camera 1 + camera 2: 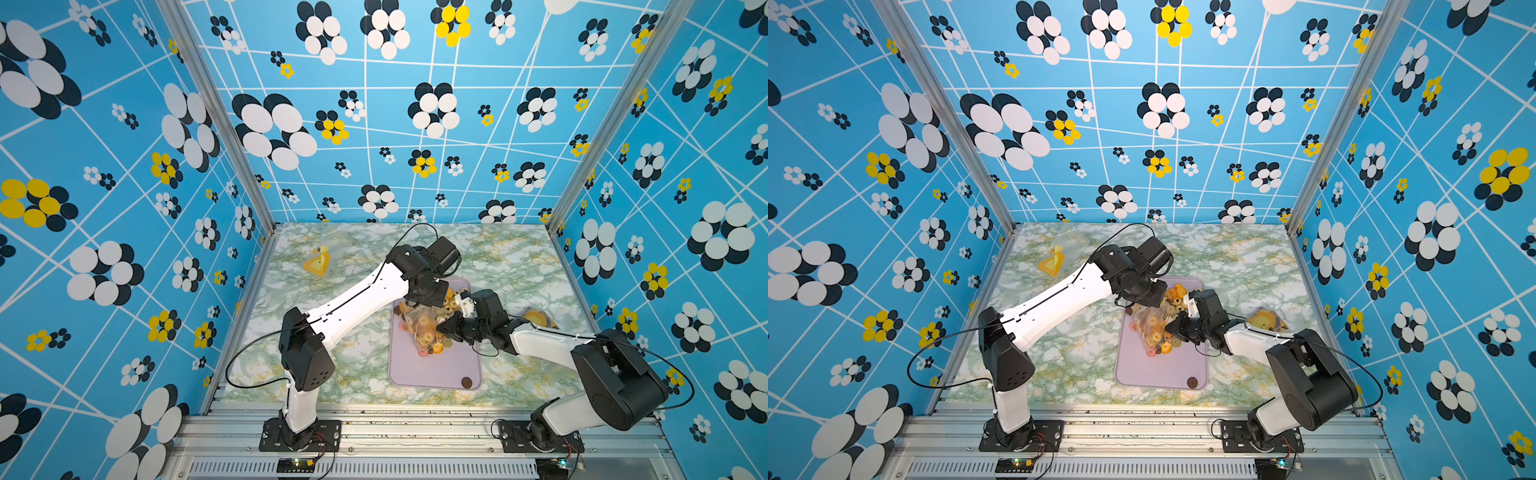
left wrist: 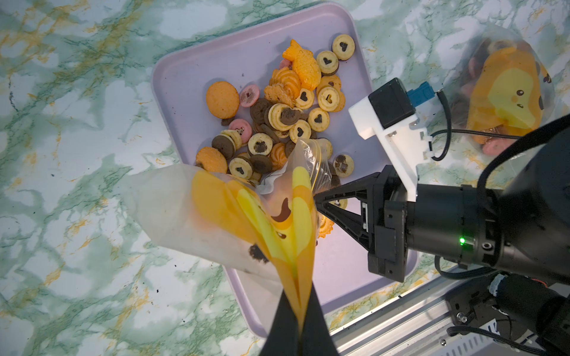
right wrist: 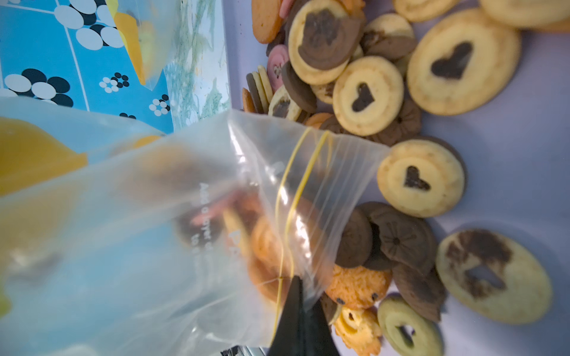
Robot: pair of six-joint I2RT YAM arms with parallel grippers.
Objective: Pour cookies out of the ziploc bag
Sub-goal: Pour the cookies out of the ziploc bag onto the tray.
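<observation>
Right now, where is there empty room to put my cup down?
The purple tray is bare at its near end, up to one brown cookie. The far right tabletop is open too. Crowded: the tray's far end, with cookies, ziploc bag, left tool and right tool.

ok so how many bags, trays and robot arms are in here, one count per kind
ziploc bags: 3 (held bag, far-left bag, right-side bag)
trays: 1 (tray)
robot arms: 2 (left arm, right arm)
total: 6
</observation>
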